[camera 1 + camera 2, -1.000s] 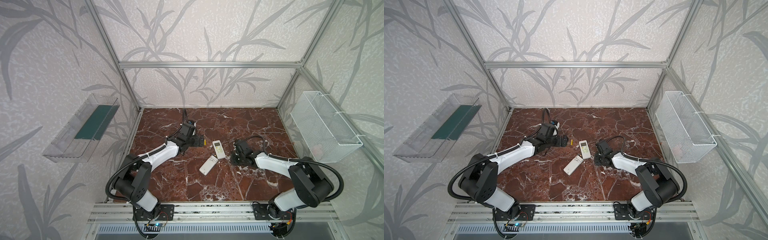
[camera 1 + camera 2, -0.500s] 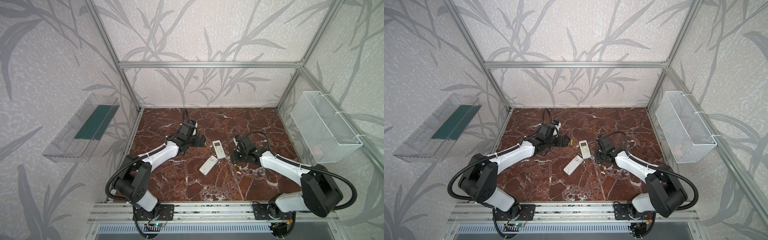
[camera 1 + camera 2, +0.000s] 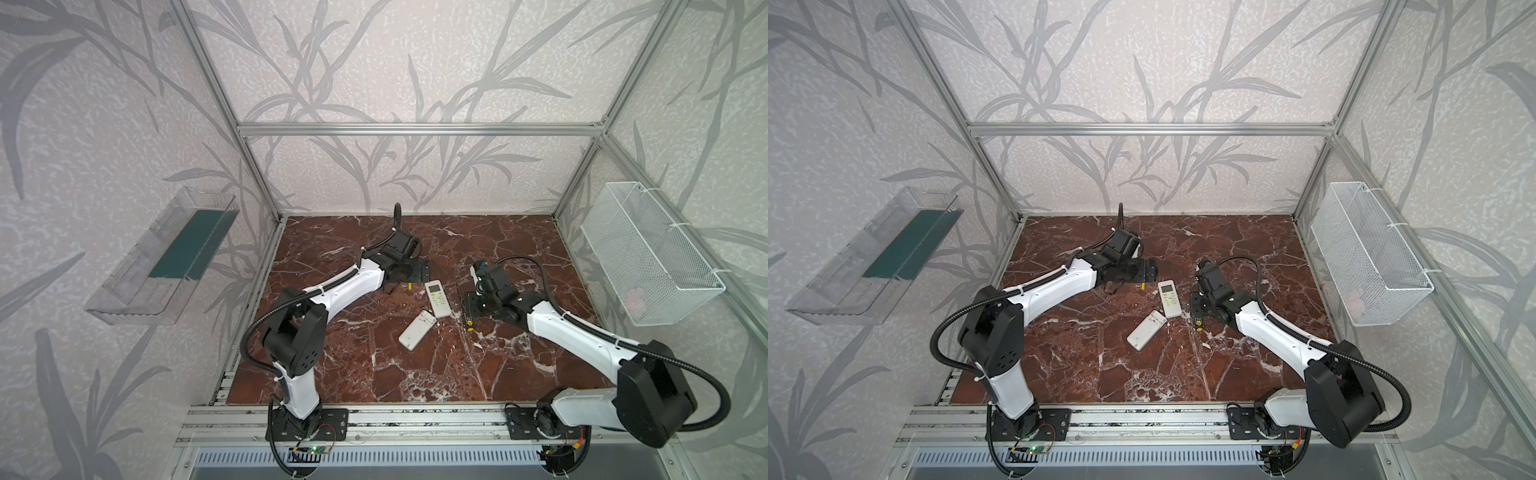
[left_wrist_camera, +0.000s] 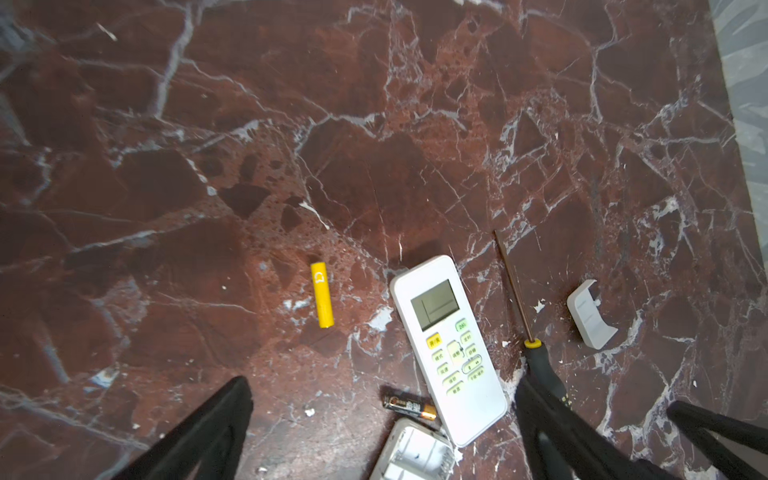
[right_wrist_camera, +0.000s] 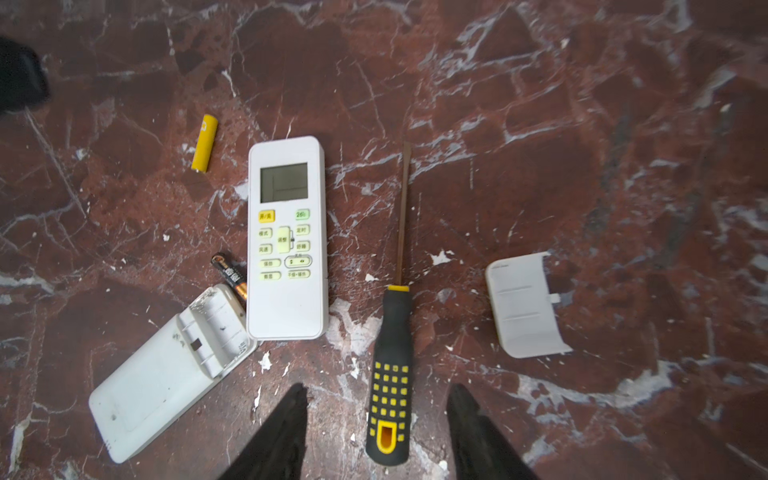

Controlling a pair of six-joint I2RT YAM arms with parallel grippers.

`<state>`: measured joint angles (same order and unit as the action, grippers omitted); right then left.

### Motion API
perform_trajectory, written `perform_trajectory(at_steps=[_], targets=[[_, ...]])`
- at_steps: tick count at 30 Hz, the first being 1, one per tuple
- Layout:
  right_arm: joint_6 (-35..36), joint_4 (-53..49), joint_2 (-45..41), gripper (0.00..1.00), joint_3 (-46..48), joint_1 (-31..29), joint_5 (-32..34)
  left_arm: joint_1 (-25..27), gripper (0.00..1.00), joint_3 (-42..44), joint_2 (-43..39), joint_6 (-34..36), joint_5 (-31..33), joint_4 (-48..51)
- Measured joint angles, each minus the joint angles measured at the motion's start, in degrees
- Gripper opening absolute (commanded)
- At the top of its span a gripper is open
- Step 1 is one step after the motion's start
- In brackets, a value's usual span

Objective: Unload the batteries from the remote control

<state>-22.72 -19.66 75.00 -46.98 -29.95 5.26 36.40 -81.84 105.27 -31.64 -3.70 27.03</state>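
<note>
Right gripper: jaws partly apart, astride the handle of the screwdriver with a gap on each side, so it grips nothing.
Left gripper: spread as wide as it goes, empty, well above the table.
Yellow battery: loose on the table near the display end of the face-up remote, not touching it. In both top views it lies just beside the left gripper.
Black battery: on the table at a slant, its copper end tucked into the corner where the two remotes meet.
Face-down remote: the battery bay at the end toward the face-up remote is open and, as far as it shows, empty.
Cover: off, on the far side of the screwdriver from both remotes.
Key relation: the face-up remote lies between the two grippers, its long axis parallel to the screwdriver shaft. Both batteries lie on its far side from the right gripper, toward the left arm.
Nearer arm: left for the yellow battery — right for the face-up remote.
Judgement: the face-down remote looks unloaded. The face-up remote's back is hidden, so I cannot tell whether it holds batteries.
</note>
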Motion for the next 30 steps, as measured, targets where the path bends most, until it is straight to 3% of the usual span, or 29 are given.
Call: perform_trajectory(at_steps=[9, 30], targets=[[-1.3, -1.7, -8.8, 0.71, 2.3, 6.1, 2.2, 6.2, 0.99, -10.8, 10.4, -6.7, 0.2, 7.8], [-0.5, -0.9, -14.4, 0.71, 9.0, 7.3, -2.5, 6.4, 0.93, -30.2, 28.1, -12.1, 3.6, 20.2]])
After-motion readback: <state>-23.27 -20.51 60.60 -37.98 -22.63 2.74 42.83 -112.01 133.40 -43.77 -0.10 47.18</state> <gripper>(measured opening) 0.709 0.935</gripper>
